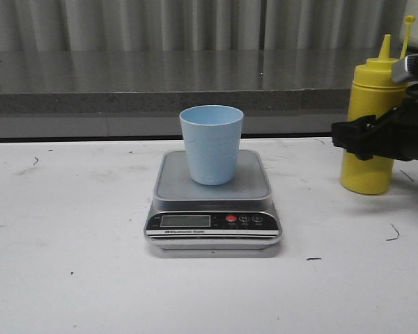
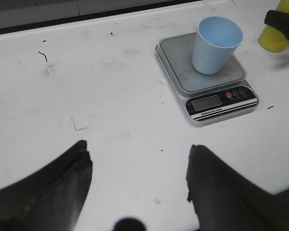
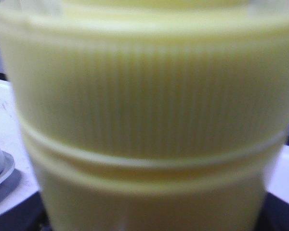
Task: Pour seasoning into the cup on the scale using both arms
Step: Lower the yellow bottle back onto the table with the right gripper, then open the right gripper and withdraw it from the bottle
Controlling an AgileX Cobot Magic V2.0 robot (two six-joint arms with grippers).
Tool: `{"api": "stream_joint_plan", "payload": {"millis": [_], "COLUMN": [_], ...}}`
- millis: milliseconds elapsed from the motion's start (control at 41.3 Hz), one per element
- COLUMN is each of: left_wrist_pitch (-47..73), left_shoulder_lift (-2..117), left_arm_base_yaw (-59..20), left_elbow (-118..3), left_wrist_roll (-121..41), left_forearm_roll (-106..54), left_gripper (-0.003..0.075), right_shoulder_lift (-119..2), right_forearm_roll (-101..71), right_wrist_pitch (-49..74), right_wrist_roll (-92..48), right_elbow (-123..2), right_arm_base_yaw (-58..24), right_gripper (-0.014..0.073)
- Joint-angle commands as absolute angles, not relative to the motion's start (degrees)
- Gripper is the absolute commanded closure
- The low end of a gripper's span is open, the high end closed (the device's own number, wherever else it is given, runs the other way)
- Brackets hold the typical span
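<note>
The cup (image 1: 211, 144) stands upright on the scale (image 1: 214, 223) at mid-table (image 1: 70, 278), bare white surface all around. The seasoning (image 1: 371, 118) stands near the table's right edge, the right gripper (image 1: 366, 142) around its body; whether it clamps is unclear. The left gripper (image 2: 137, 180) hangs spread over bare table.
</note>
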State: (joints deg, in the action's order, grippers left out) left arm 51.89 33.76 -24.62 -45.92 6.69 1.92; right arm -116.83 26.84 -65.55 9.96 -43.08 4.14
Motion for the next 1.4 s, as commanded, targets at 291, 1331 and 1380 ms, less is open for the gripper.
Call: {"api": "stream_joint_plan", "payload": {"millis": [291, 1331, 1380], "left_wrist_pitch": [48.2, 48.2, 48.2], "left_shoulder_lift": [33.9, 33.9, 33.9], "left_arm_base_yaw": [-24.5, -24.5, -24.5], "left_elbow": [-47.4, -47.4, -47.4], "left_wrist_roll": [7.1, 7.1, 7.1], "left_forearm_roll": [2.0, 2.0, 2.0], "left_gripper": [0.0292, 0.0292, 0.0292], "right_shoulder_lift": [-113.1, -52.5, -51.2], "right_forearm_roll": [23.7, 47.7, 47.5], "right_wrist_pitch": [-72.6, 8.2, 13.4], "right_wrist_roll": [8.8, 50.5, 50.5], "right_elbow": [-41.9, -29.5, -31.0], "right_arm_base_yaw": [4.5, -8.5, -11.6], "right_gripper": [-0.0059, 0.0055, 0.0055]}}
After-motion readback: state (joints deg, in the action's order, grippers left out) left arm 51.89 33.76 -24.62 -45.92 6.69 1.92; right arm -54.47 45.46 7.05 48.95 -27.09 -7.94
